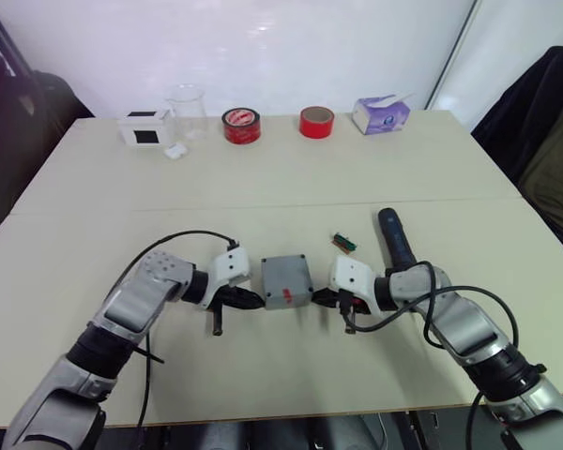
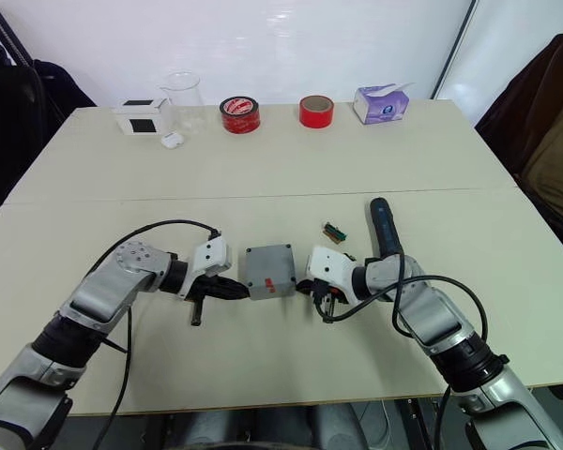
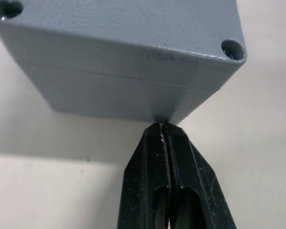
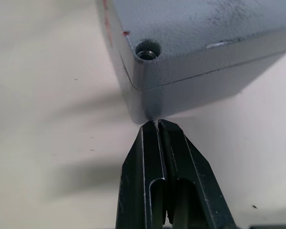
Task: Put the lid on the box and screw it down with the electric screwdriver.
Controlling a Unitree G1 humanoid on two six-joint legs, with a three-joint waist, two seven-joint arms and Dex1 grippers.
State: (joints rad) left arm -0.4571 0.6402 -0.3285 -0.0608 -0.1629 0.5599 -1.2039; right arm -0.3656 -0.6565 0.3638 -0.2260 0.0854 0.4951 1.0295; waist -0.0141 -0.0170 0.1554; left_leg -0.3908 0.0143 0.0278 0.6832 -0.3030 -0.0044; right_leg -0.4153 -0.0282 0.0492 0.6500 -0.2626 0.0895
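The box [image 1: 286,279], lid [image 3: 133,28] already seated, sits pinched between the left gripper [image 1: 247,299] and right gripper [image 1: 327,301], both closed tight, tips pressing opposite walls, seemingly squaring it; the electric screwdriver [image 1: 395,236] lies just beyond the right gripper on the desk [image 1: 291,178]

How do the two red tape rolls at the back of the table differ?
The left tape roll has a white and dark printed top around its rim; the right tape roll is plain red all over. The left one stands beside the clear beaker; the right one stands nearer the tissue pack. Both are red, lie flat with the hole facing up, and sit in the same row along the far edge.
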